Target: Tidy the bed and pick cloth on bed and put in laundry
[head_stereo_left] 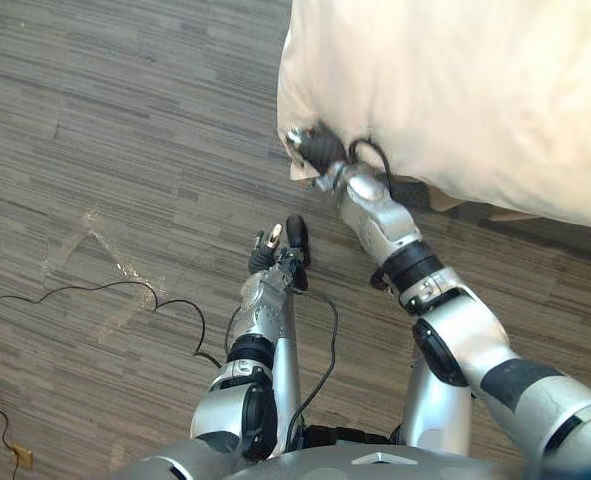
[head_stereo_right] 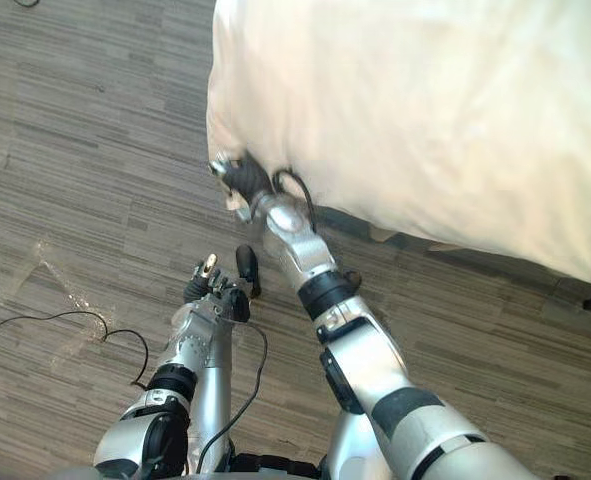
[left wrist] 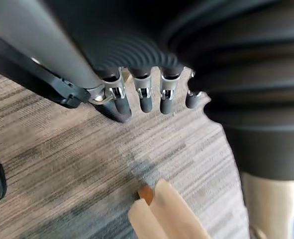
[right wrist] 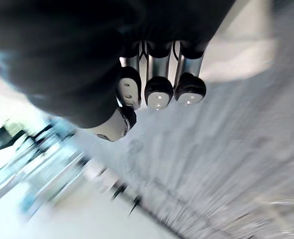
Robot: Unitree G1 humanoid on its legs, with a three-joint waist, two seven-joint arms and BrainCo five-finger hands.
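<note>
Cream duvet (head_stereo_left: 455, 90) hangs over floor (head_stereo_left: 125, 150): soft, light, floppy; likely best pinched at lowest corner. Right hand (head_stereo_left: 315, 150) touches that corner, finger grip unclear. Left hand (head_stereo_left: 280, 250) below duvet, fingers relaxed, empty.

Floor (head_stereo_left: 125, 120): grey, finely striped planks, spread below me and running on under the bed.
On it, to my left: strips of clear tape residue (head_stereo_left: 115, 262). Near the lower left corner: one small tan item (head_stereo_left: 17, 457), too small for me to identify.
Bed (head_stereo_left: 455, 200): stands on the floor at my upper right.
On it: a cream cover (head_stereo_left: 455, 90), draped over the corner and down the side.
</note>
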